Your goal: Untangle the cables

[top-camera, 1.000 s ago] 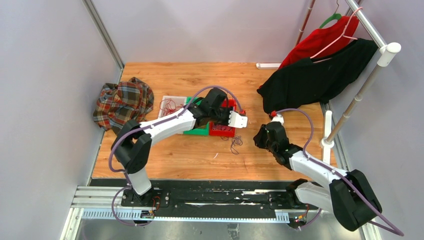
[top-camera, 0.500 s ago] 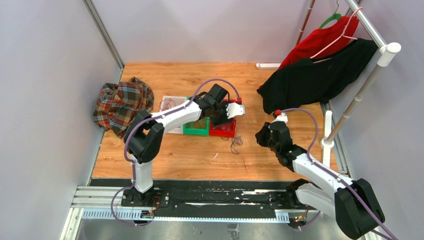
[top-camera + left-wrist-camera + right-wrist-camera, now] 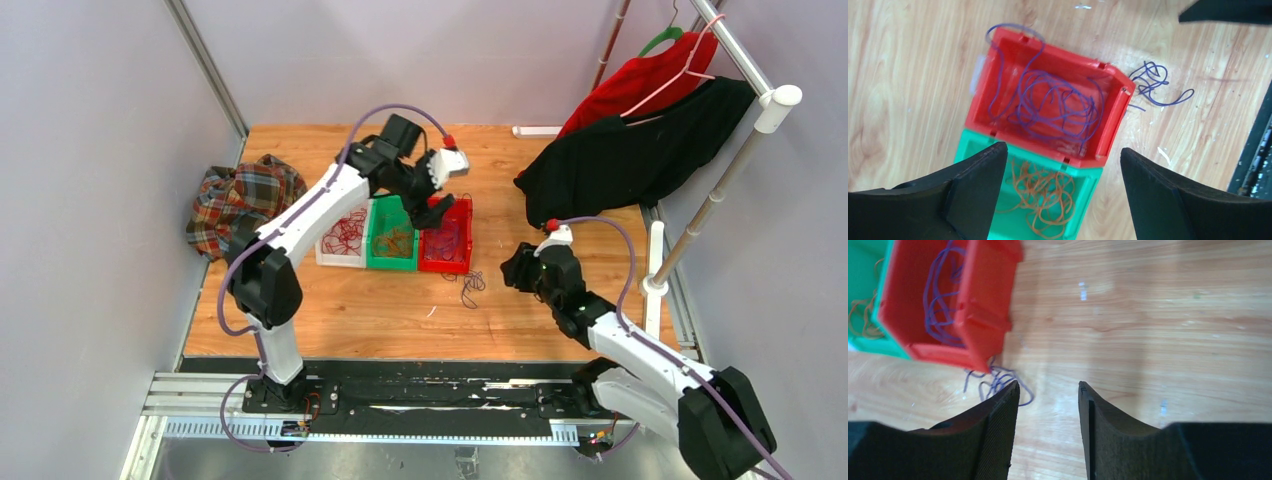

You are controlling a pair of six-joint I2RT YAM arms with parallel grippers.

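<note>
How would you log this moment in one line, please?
left gripper: open, empty, above red bin | right gripper: open, empty, over table | loose purple cable: on table beside red bin

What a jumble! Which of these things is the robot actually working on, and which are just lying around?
For the job:
- purple cables in the red bin
- purple tangle on the table beside it
- orange cables in the green bin
- red cables in the white bin

Lying about:
- plaid shirt
- black garment
- red garment
</note>
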